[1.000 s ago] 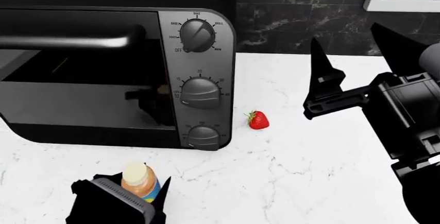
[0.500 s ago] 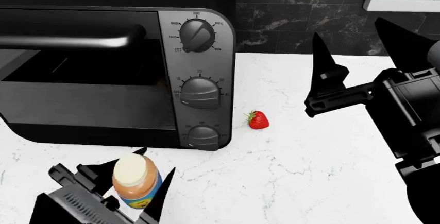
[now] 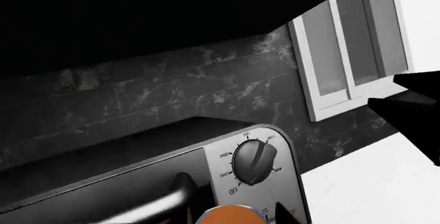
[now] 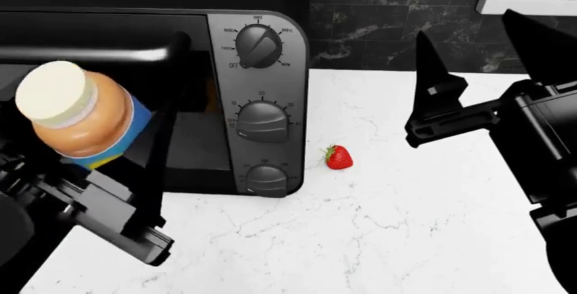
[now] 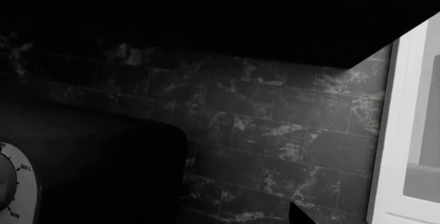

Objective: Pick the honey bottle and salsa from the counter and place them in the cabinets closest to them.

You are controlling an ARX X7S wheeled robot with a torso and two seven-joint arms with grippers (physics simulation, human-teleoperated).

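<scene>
The left fingers (image 4: 117, 165) clamp the honey bottle (image 4: 77, 115), raised off the bench (image 4: 379, 226) in front of the toaster oven (image 4: 257, 105), while the right fingers (image 4: 491, 57) at 3 o'clock stand apart, holding nothing.

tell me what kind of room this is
Most likely a kitchen: a toaster oven with three dials stands on a white marble-look counter, a dark tiled backsplash runs behind it, and a strawberry lies on the counter.
</scene>
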